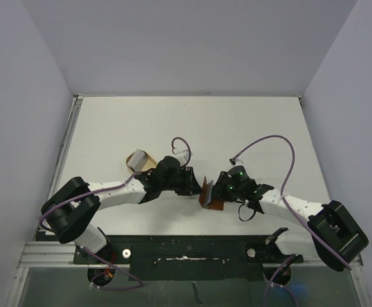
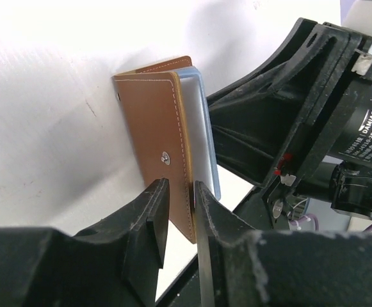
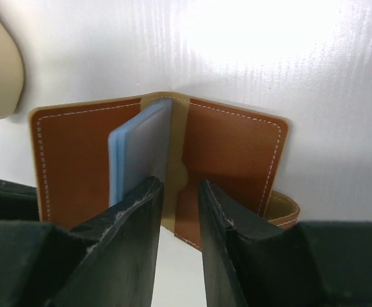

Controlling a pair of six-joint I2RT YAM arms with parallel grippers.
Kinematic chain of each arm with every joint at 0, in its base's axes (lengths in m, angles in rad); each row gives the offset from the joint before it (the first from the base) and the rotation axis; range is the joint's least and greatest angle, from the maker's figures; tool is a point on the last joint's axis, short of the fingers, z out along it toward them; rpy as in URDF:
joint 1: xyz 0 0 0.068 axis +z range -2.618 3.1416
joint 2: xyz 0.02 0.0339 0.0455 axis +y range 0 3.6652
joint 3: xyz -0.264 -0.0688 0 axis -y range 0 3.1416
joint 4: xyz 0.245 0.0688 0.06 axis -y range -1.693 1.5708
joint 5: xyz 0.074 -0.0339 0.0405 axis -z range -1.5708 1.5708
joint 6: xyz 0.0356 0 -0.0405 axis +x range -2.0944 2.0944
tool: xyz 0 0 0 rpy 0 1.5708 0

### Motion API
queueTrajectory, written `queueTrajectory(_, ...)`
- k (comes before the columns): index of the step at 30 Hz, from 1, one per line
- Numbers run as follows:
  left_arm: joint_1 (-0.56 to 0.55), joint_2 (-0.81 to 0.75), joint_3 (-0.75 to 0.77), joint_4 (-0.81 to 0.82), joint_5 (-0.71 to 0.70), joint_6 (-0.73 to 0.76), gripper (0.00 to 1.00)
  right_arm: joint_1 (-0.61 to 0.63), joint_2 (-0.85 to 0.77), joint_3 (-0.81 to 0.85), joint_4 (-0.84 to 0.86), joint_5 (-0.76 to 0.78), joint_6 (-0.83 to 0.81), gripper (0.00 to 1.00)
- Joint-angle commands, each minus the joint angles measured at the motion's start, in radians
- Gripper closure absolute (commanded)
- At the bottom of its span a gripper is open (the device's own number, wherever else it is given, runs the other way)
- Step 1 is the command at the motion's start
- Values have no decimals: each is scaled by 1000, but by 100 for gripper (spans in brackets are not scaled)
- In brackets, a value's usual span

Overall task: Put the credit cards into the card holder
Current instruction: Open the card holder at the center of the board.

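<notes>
Brown wallet (image 3: 230, 153): open, on edge, blue-edged plastic card (image 3: 137, 147) sleeves within.
Left gripper (image 2: 180, 185): narrowly parted astride its edge; I cannot confirm grip.
Right gripper (image 3: 178, 185): parted at fold, empty.

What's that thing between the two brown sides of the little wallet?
A block of pale blue plastic card sleeves stands between the two flaps of the small brown leather wallet, near its fold. The right wrist view shows it best.
</notes>
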Motion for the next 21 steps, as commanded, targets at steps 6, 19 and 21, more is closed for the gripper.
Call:
queueTrajectory(6,4,-49,28,25,0,-2,74,18,-69,48,95,-68,-8,70)
queueTrajectory(19,10,7,10,64,35,4,75,27,0,32,119,-57,17,70)
queueTrajectory(21,10,10,8,74,36,6,78,28,0,26,118,-49,17,71)
